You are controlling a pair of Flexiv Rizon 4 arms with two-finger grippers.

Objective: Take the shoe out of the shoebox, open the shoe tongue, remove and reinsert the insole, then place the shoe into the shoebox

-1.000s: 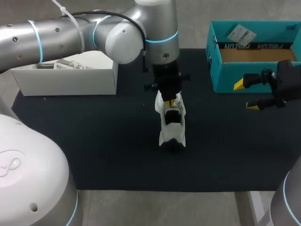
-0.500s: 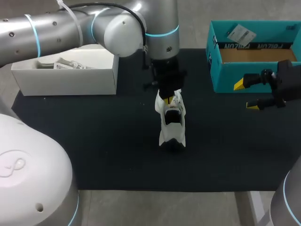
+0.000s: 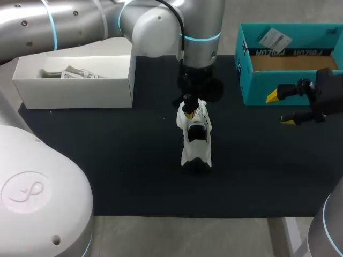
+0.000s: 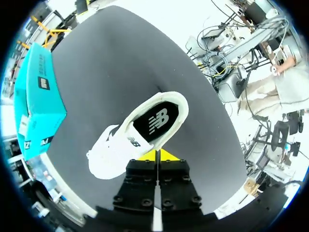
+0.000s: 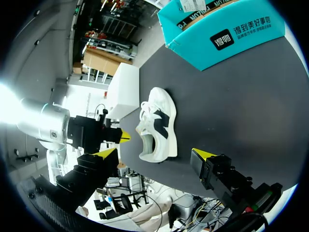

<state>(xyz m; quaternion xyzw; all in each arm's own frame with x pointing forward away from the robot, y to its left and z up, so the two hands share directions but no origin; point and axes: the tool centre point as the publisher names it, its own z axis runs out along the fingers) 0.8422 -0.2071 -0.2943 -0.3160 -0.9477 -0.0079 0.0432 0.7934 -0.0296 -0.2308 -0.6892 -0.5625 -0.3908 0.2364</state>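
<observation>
Your left hand [image 3: 188, 111] pinched the shoe [image 3: 196, 140] by its tongue, just under it on the worktop [image 3: 107, 160]. Your right hand [image 3: 280, 108] hung spread, well apart. Next, I think, the tongue needed a gentle pull open.

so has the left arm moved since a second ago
Yes. The left arm swung toward the teal shoebox, away from the white box; its end effector stays by the shoe.

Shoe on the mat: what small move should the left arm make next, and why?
Probably open the left gripper and lower it toward the tongue. The shoe already stands on the mat outside the shoebox, its insole still inside, and the gripper looks shut beside it.
</observation>
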